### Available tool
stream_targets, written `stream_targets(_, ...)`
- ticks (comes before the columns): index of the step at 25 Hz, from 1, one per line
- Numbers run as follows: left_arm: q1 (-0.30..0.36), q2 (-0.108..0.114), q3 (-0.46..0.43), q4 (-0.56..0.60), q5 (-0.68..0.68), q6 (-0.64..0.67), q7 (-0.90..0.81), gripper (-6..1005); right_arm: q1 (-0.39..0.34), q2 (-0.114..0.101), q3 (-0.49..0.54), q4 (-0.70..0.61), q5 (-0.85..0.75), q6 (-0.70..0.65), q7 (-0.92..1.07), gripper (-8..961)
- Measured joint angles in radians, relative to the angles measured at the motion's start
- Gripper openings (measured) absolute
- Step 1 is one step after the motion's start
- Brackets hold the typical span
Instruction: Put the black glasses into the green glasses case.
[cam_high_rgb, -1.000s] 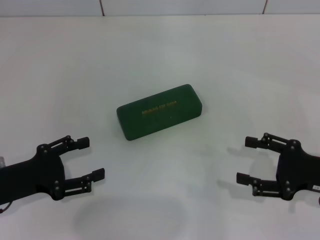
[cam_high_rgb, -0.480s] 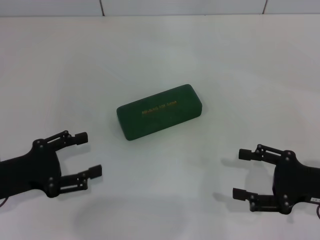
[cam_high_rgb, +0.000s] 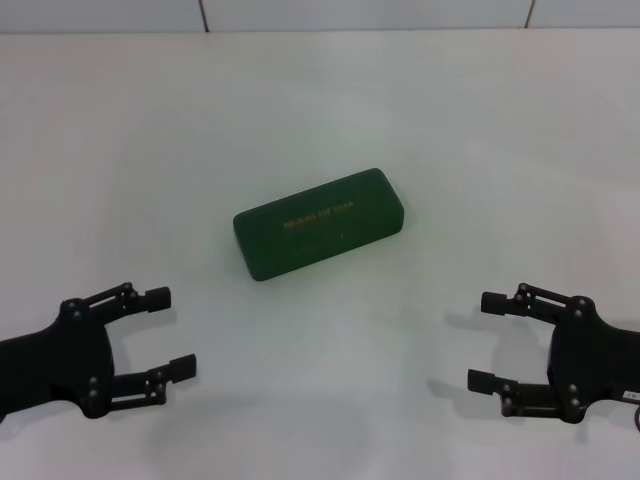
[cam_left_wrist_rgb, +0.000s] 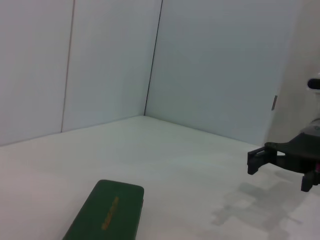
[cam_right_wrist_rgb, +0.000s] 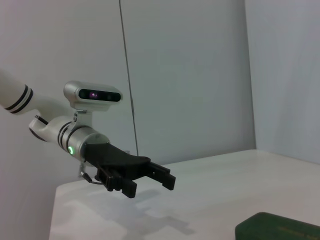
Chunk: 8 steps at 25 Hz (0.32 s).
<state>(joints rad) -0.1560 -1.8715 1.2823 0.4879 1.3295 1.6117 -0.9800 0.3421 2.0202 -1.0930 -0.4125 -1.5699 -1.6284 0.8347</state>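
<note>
The green glasses case (cam_high_rgb: 319, 222) lies closed in the middle of the white table, gold lettering on its lid; it also shows as the case (cam_left_wrist_rgb: 106, 211) and the case (cam_right_wrist_rgb: 282, 227) in the wrist views. The black glasses are out of view. My left gripper (cam_high_rgb: 168, 333) hovers open near the front left, well clear of the case, with nothing between its fingers. My right gripper (cam_high_rgb: 484, 341) hovers open near the front right, also empty. Each wrist view shows the other arm's gripper farther off: the right gripper (cam_left_wrist_rgb: 256, 161) and the left gripper (cam_right_wrist_rgb: 150, 181).
The white table (cam_high_rgb: 320, 110) stretches all round the case. Pale wall panels stand behind it in the wrist views.
Both grippers have drawn back toward the front edge of the table, away from the case. The case has not moved.
</note>
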Motion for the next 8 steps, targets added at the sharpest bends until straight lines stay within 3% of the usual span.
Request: stream_targets(8, 0.012, 0.0, 0.0, 0.0, 0.001, -0.003, 0.006, 866, 0.001, 0.0, 0.002, 0.0, 0.002, 0.004, 0.0, 829)
